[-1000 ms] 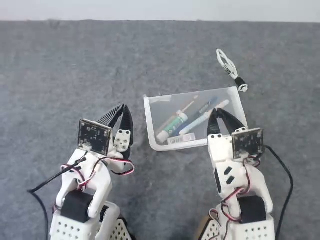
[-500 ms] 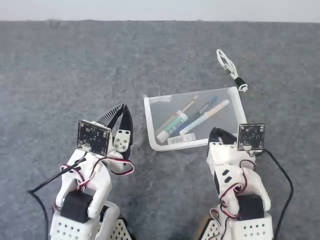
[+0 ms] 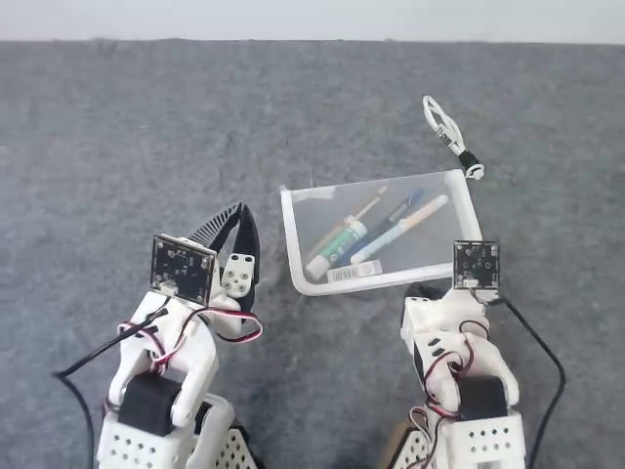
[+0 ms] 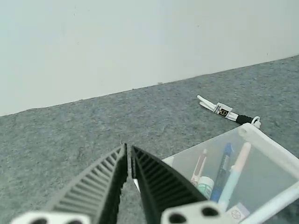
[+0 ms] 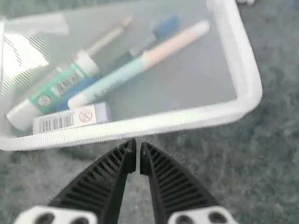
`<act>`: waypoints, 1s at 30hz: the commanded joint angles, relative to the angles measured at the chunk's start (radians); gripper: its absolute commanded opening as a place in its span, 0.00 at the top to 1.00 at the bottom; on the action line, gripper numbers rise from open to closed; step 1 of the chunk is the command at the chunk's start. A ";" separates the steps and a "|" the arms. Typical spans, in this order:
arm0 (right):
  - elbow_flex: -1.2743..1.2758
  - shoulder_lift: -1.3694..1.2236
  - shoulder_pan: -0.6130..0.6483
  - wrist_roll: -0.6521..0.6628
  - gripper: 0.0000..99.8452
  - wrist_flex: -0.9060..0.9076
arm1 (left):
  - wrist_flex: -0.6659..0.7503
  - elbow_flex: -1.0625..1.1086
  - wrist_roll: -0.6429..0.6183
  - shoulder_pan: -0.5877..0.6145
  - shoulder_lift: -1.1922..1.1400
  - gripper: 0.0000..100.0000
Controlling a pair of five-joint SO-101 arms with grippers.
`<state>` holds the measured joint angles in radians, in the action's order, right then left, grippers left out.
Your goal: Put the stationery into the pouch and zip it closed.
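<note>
A clear pouch (image 3: pixel 381 234) with a white zip edge lies flat on the grey felt, with pens, a glue stick and an eraser inside it. Its white pull strap (image 3: pixel 449 132) trails off beyond the far right corner. My right gripper (image 5: pixel 138 148) is shut and empty, just short of the pouch's (image 5: pixel 140 70) near edge. My left gripper (image 4: pixel 129 158) is shut too, raised to the left of the pouch (image 4: pixel 233 172); in the high view it shows as black fingers (image 3: pixel 234 234).
Grey felt (image 3: pixel 146 127) covers the whole table up to a pale wall at the back. Wires hang off both arm bases near the front edge.
My right arm has drawn back toward its base, off the pouch's near edge. The left arm and the pouch have stayed put.
</note>
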<state>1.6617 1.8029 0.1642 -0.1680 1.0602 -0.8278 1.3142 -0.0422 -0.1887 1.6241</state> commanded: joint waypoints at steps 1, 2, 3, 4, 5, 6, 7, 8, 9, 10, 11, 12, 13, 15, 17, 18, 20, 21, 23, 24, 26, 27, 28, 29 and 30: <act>0.021 0.012 -0.007 -0.012 0.99 0.031 | 0.012 -0.010 -0.011 0.003 0.014 0.99; 0.021 0.012 -0.004 -0.012 0.99 0.053 | 0.012 -0.010 -0.011 0.003 0.014 0.99; 0.021 0.012 -0.004 -0.012 0.99 0.073 | 0.012 -0.008 -0.011 0.003 0.014 0.99; 0.021 0.012 -0.004 -0.012 0.99 0.093 | 0.012 -0.008 -0.009 0.003 0.014 0.99; 0.021 0.012 -0.004 -0.012 0.99 0.113 | 0.012 -0.008 -0.008 0.003 0.014 0.99; 0.021 0.012 -0.005 -0.012 0.99 0.133 | 0.012 -0.008 -0.008 0.003 0.014 0.99; 0.021 0.012 -0.008 -0.012 0.99 0.153 | 0.012 -0.008 -0.006 0.003 0.014 0.99; 0.021 0.012 -0.008 -0.012 0.99 0.171 | 0.012 -0.008 -0.006 0.003 0.014 0.99; 0.021 0.012 -0.008 -0.012 0.99 0.188 | 0.012 -0.010 -0.006 0.003 0.014 0.99; 0.021 0.012 -0.008 -0.012 0.99 0.202 | 0.012 -0.010 -0.005 0.003 0.014 0.99; 0.021 0.012 -0.008 -0.012 0.99 0.206 | 0.012 -0.010 -0.005 0.003 0.014 0.99; 0.021 0.012 -0.008 -0.012 0.99 0.209 | 0.012 -0.012 -0.005 0.003 0.014 0.99; 0.021 0.012 -0.008 -0.012 0.99 0.211 | 0.012 -0.013 -0.003 0.003 0.014 0.99; 0.021 0.012 -0.008 -0.012 0.99 0.214 | 0.012 -0.012 0.005 0.003 0.014 0.99; 0.021 0.010 -0.008 -0.012 0.99 0.216 | 0.006 -0.002 0.051 0.002 0.014 0.99; 0.021 0.010 -0.010 -0.012 0.99 0.216 | 0.006 0.015 0.080 -0.003 0.014 0.99; 0.021 0.008 -0.010 -0.012 0.99 0.223 | 0.006 0.045 0.132 -0.003 0.014 0.99; 0.021 0.010 -0.010 -0.012 0.99 0.239 | 0.008 0.065 0.146 0.000 0.014 0.99; 0.021 0.012 -0.008 -0.012 0.99 0.249 | 0.011 0.113 0.141 0.003 0.014 0.99; 0.021 0.012 -0.008 -0.012 0.99 0.249 | 0.011 0.134 0.130 0.005 0.014 0.99; 0.021 0.012 -0.008 -0.012 0.99 0.249 | 0.006 0.166 0.104 0.005 0.014 0.99; 0.021 0.012 -0.008 -0.012 0.99 0.249 | 0.006 0.183 0.097 0.005 0.014 0.99; 0.021 0.012 -0.008 -0.012 0.99 0.249 | 0.006 0.199 0.098 0.005 0.014 0.99; 0.021 0.012 -0.008 -0.014 0.99 0.249 | 0.009 0.214 0.098 0.005 0.014 0.99; 0.021 0.012 -0.008 -0.015 0.99 0.249 | 0.009 0.226 0.097 0.005 0.014 0.99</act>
<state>1.6617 1.8029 0.1642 -0.1680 1.3042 -0.8278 1.5213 0.0744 -0.1887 1.6226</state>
